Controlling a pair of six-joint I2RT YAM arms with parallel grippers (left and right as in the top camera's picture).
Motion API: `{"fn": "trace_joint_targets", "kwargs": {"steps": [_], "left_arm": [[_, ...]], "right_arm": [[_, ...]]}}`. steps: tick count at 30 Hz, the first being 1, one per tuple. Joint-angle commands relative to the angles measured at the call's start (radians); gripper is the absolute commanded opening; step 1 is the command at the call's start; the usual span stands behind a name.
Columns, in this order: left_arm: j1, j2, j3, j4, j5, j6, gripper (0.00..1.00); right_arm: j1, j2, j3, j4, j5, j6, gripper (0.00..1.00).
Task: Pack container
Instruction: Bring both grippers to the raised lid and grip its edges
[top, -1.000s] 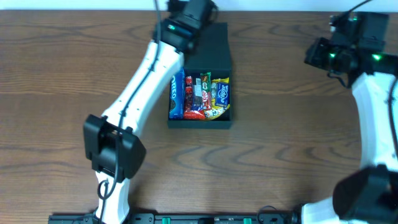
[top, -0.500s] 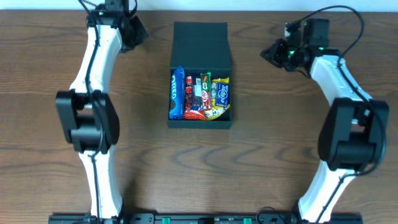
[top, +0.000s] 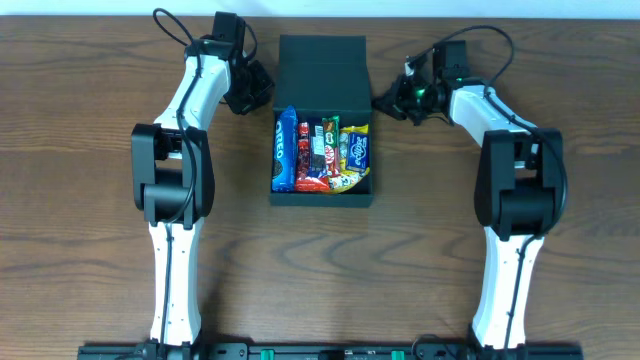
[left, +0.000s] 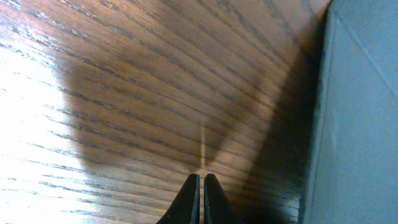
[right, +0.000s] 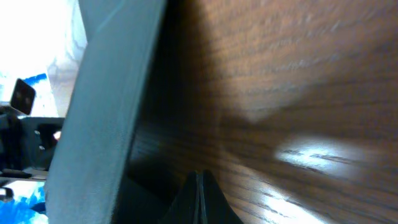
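Note:
The dark container (top: 322, 80) stands open at the table's back centre, its flap lid laid back. Several colourful snack packets (top: 322, 155) fill its front part. My left gripper (top: 262, 88) is shut and empty, just left of the lid's edge; in the left wrist view its tips (left: 201, 186) hover over bare wood beside the container wall (left: 360, 112). My right gripper (top: 385, 100) is shut and empty, just right of the lid; in the right wrist view its tips (right: 200, 180) sit next to the container wall (right: 106, 106).
The wooden table (top: 450, 250) surrounds the container. Both arms reach from the front edge up along the left and right sides to the back.
Both grippers have come down beside the container's lid, the right also swinging in from the right. The container has not moved.

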Motion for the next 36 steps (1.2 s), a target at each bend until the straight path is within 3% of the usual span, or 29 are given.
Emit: {"fn": "trace_joint_targets", "kwargs": {"steps": [1, 11, 23, 36], "left_arm": [[0.003, 0.003, 0.014, -0.002, 0.009, -0.023, 0.05], [-0.019, 0.003, 0.014, 0.047, 0.063, -0.022, 0.06], [-0.015, 0.003, 0.015, 0.108, 0.172, -0.01, 0.06], [0.06, -0.007, 0.035, 0.246, 0.453, 0.062, 0.06]], "right_arm": [[0.013, 0.021, 0.022, 0.002, -0.037, 0.017, 0.02], [0.043, 0.041, 0.022, 0.094, -0.117, 0.016, 0.02], [0.036, 0.041, 0.022, 0.295, -0.346, 0.016, 0.01], [0.009, -0.013, 0.022, 0.444, -0.494, 0.016, 0.02]]}}
